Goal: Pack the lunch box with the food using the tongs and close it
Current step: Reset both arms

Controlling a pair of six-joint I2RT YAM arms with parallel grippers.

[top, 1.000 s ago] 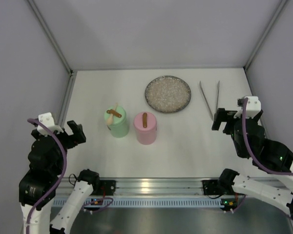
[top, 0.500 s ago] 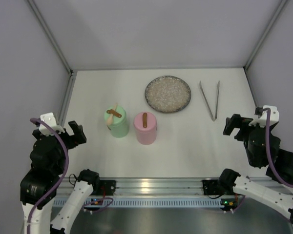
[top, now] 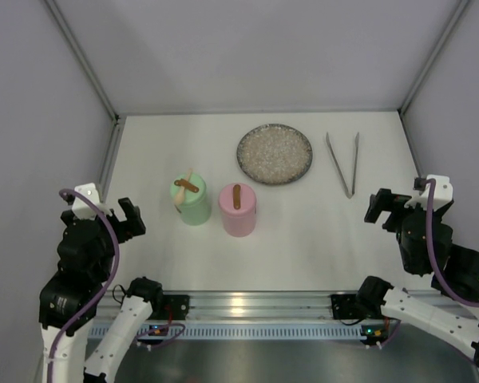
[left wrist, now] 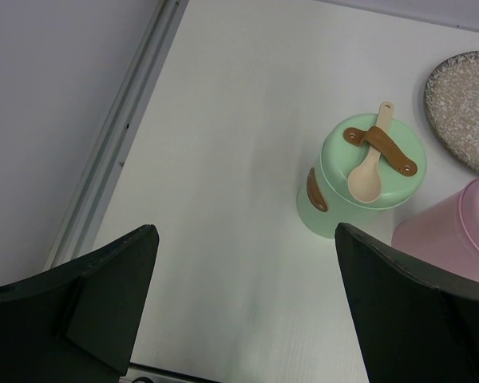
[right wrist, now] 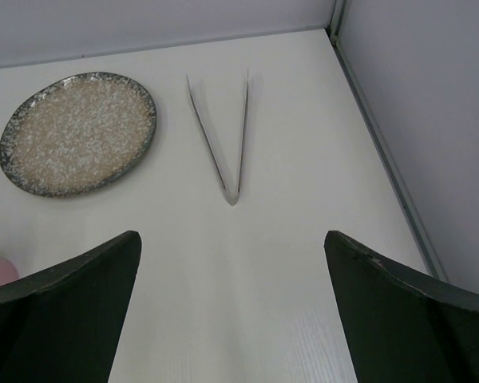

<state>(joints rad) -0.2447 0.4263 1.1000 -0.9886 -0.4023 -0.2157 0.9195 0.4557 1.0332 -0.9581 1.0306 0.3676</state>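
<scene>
Right gripper (top: 378, 207) hovers wide open and empty near the tongs (right wrist: 231, 191), which look light, slick, springy steel lying flat, so I'd pinch across both arms mid-length.

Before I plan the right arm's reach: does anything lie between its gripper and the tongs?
No; the right wrist view shows only bare table between the open right gripper and the tongs.

Tongs (top: 350, 191) flat beside plate (top: 275, 153); left tool (top: 128, 215), right tool (top: 378, 206) agape, empty.
</scene>
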